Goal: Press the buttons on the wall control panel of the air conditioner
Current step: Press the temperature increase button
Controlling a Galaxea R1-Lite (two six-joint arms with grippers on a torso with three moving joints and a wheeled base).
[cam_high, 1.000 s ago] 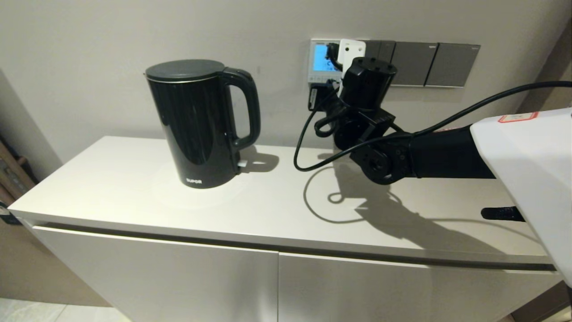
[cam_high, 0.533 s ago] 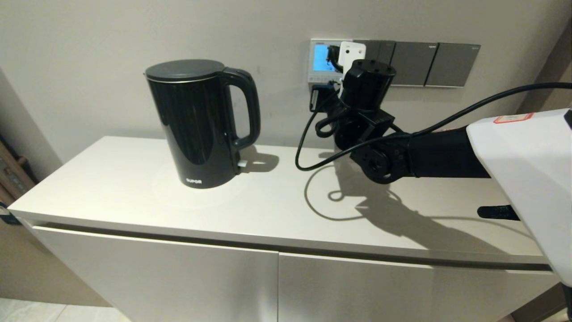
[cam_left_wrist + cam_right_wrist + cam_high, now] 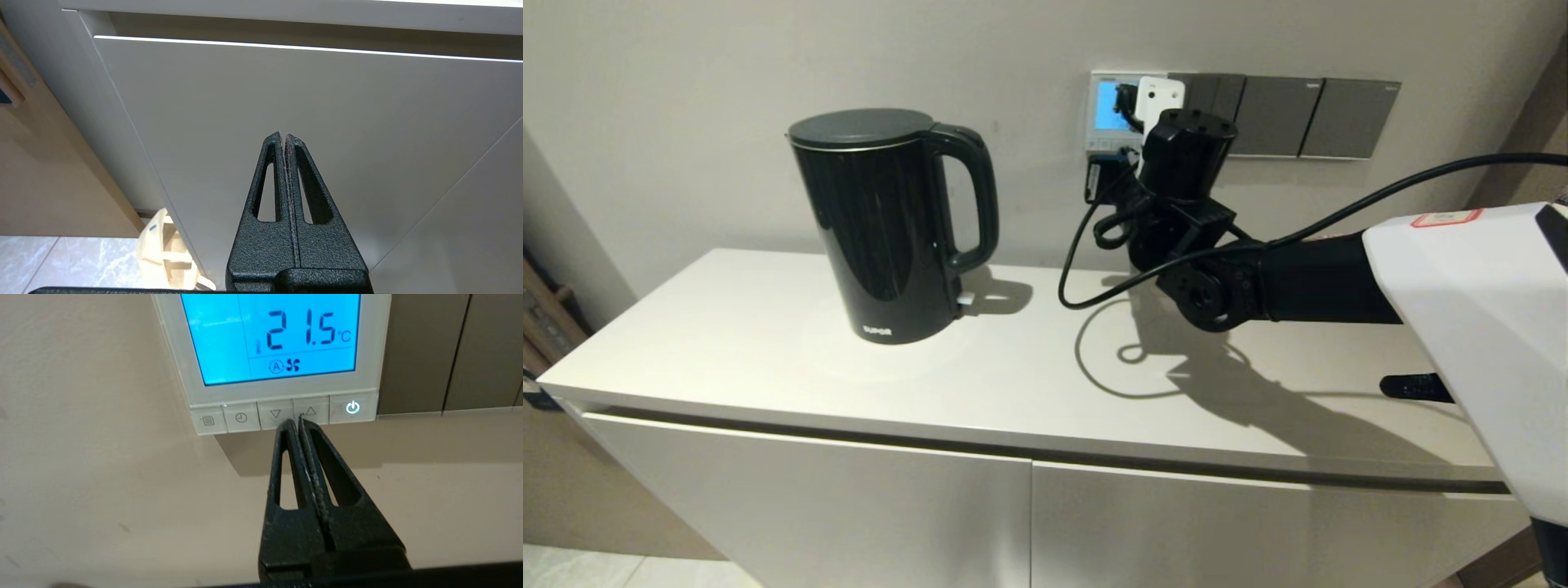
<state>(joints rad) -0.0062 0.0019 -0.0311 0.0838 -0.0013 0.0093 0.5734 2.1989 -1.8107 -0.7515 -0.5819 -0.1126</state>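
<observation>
The white wall control panel (image 3: 175, 359) has a lit blue screen (image 3: 229, 343) reading 21.5 °C; it also shows on the wall in the head view (image 3: 1097, 114), partly hidden by my right arm. Its row of pale buttons (image 3: 241, 417) runs along the bottom edge. My right gripper (image 3: 295, 421) is shut and empty, its tips at the lower edge of the row, at the seam between the down-arrow button (image 3: 275, 413) and the up-arrow button (image 3: 311, 411). In the head view the right gripper's fingers are hidden behind the wrist (image 3: 1184, 151). My left gripper (image 3: 283, 138) is shut and empty, parked low before the cabinet door.
A black electric kettle (image 3: 882, 224) stands on the white cabinet top (image 3: 768, 343), left of the arm. Grey switch plates (image 3: 1307, 118) sit right of the panel. A black cable (image 3: 1078, 269) loops from the right wrist over the cabinet top.
My right arm has shifted slightly left along the wall in front of the panel. The kettle has not moved.
</observation>
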